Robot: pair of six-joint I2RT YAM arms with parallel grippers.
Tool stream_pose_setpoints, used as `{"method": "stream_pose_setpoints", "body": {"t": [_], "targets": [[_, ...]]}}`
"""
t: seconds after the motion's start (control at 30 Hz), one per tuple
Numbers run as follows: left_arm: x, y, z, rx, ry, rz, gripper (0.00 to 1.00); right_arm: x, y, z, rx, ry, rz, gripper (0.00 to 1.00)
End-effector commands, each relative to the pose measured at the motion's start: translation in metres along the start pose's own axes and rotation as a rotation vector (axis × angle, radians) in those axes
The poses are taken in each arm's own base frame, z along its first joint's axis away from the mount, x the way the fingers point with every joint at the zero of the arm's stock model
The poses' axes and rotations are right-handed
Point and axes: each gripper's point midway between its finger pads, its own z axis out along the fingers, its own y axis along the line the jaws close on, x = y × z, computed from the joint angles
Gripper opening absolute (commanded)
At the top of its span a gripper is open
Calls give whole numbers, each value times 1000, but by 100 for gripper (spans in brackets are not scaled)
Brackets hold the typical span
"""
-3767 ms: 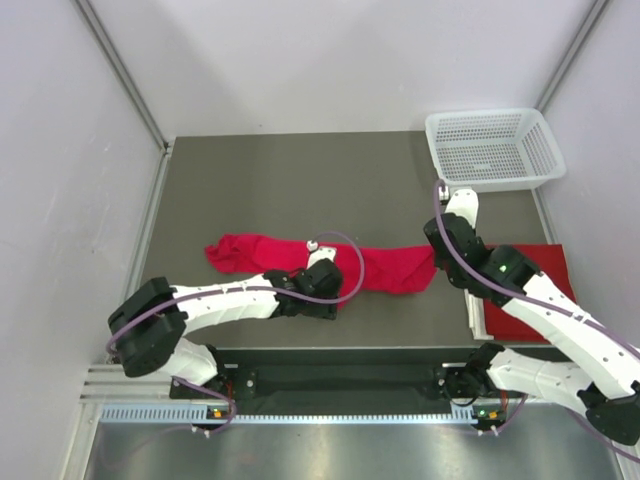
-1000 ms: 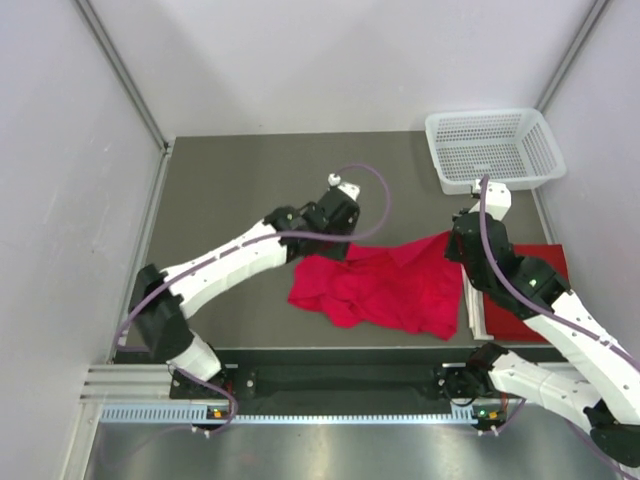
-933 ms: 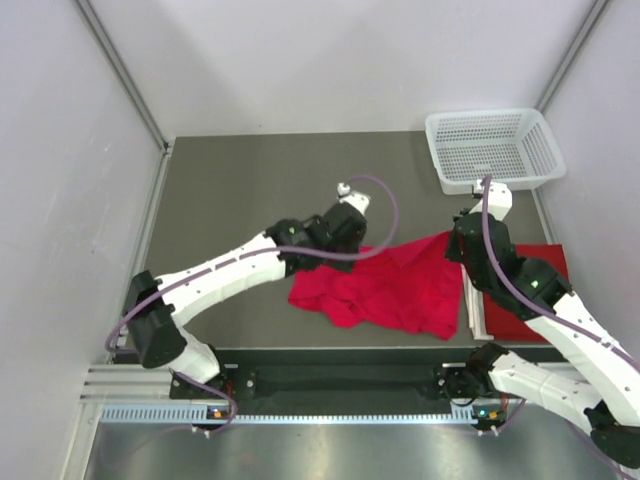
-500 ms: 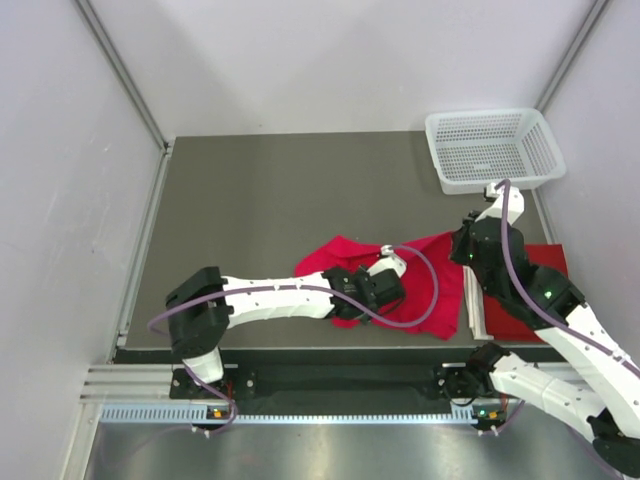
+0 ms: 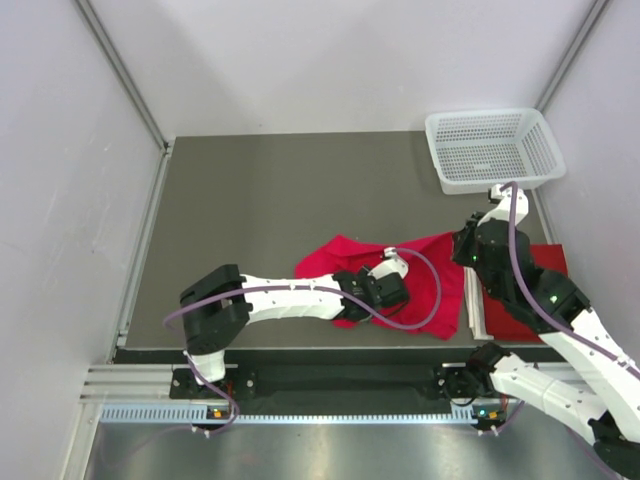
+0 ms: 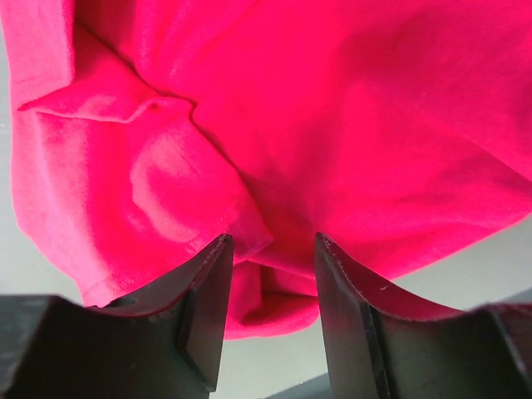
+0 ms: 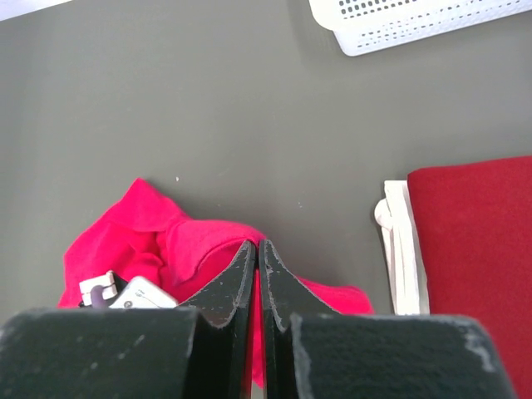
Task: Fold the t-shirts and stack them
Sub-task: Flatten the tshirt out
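Although the left arm (image 5: 290, 295) and its purple cable (image 5: 432, 300) lie across its lower part, the crumpled t-shirt (image 5: 447, 275) shows plainly in the lower middle of the top view, on the dark grey table (image 5: 250, 200). Just to its right lies a folded t-shirt (image 5: 552, 258) of a darker red, with a white edge (image 5: 472, 305) between the two. The white mesh basket (image 5: 490, 150) sits well apart in the upper right. The crumpled shirt is bright red, plain, and bunched in soft folds. The left gripper (image 6: 270, 241) is low over it, pointing down; its fingers (image 6: 204, 307) stand apart, clamping nothing, with a hem lying between their tips. The right gripper (image 7: 256, 249) reaches in from the right, its fingers pressed together on the cloth's upper right corner, which peaks up to them.
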Motion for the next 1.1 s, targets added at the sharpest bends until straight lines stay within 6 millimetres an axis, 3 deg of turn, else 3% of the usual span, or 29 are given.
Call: {"method": "stream_pose_setpoints", "body": {"t": [0.0, 0.67, 0.8, 1.07], "targets": [[-15, 1, 2, -34, -59, -5, 49, -10, -4, -4, 4, -38, 33, 0], [-26, 5, 9, -127, -84, 35, 41, -10, -12, -12, 5, -47, 31, 0], [-24, 7, 10, -137, -77, 40, 34, -10, -13, -13, 7, -49, 30, 0], [-18, 5, 13, -129, -60, 35, 38, -12, -14, -14, 9, -55, 35, 0]]}}
